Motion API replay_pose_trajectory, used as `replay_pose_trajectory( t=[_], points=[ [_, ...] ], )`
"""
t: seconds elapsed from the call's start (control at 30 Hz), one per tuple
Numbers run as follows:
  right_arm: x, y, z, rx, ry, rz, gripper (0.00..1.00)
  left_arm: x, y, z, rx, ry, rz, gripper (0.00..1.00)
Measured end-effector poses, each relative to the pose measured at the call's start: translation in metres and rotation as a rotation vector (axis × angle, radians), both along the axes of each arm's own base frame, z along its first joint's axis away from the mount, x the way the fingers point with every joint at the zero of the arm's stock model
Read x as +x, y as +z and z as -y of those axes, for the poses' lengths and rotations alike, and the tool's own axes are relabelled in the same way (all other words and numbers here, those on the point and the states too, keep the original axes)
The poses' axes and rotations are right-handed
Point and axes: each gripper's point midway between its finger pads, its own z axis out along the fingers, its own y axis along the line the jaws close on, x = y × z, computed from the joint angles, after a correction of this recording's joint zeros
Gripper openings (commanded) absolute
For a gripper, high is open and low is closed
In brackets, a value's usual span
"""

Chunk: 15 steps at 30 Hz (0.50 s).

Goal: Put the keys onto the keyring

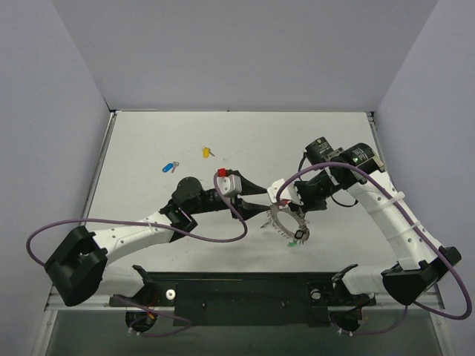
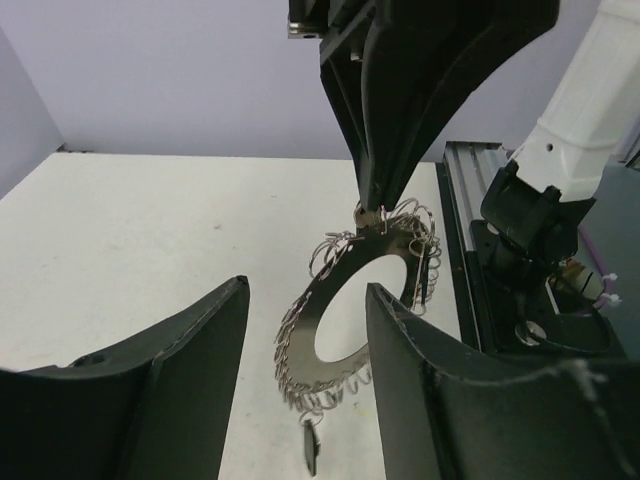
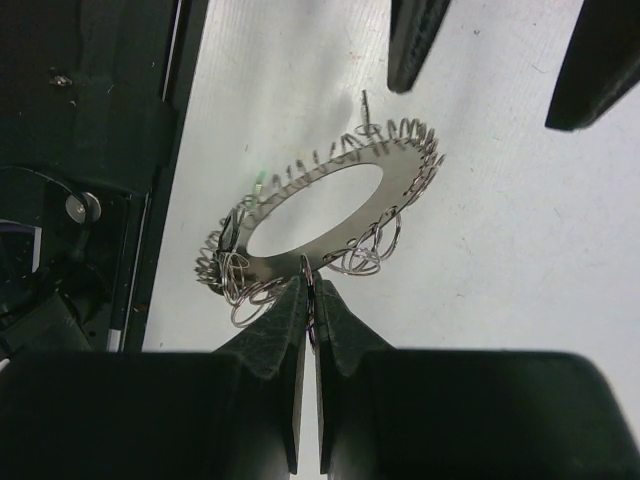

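The keyring (image 1: 285,220) is a flat metal disc with many small wire rings round its rim. My right gripper (image 1: 285,199) is shut on one small ring at the disc's edge and holds the disc tilted above the table; the pinch shows in the right wrist view (image 3: 311,287). A green key (image 1: 296,237) hangs from the disc's near side, and another key looks dark low in the left wrist view (image 2: 312,450). My left gripper (image 1: 261,198) is open, its jaws either side of the disc (image 2: 335,320) without touching it. A blue key (image 1: 170,167) and a yellow key (image 1: 207,152) lie far left on the table.
The black rail (image 1: 245,285) with the arm bases runs along the near table edge, just below the disc. The left arm's purple cable (image 1: 223,237) loops over the table to the left of the disc. Grey walls enclose the table.
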Motion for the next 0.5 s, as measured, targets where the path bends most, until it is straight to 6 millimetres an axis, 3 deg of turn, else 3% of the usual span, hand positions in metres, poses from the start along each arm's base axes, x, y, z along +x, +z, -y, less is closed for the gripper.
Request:
replay_pose_trajectory(
  t=[0.1,0.27,0.5],
  points=[
    [0.0,-0.002,0.0,-0.012,0.001,-0.009,0.0,0.005,0.004,0.012,-0.078,-0.022,-0.034,0.43],
    [0.002,-0.002,-0.002,-0.018,-0.029,-0.027,0.0,0.001,0.002,0.021,-0.148,-0.065,-0.108,0.42],
    [0.001,-0.002,-0.002,-0.022,-0.075,-0.059,0.0,-0.031,0.007,0.034,-0.172,-0.147,-0.117,0.4]
  ],
)
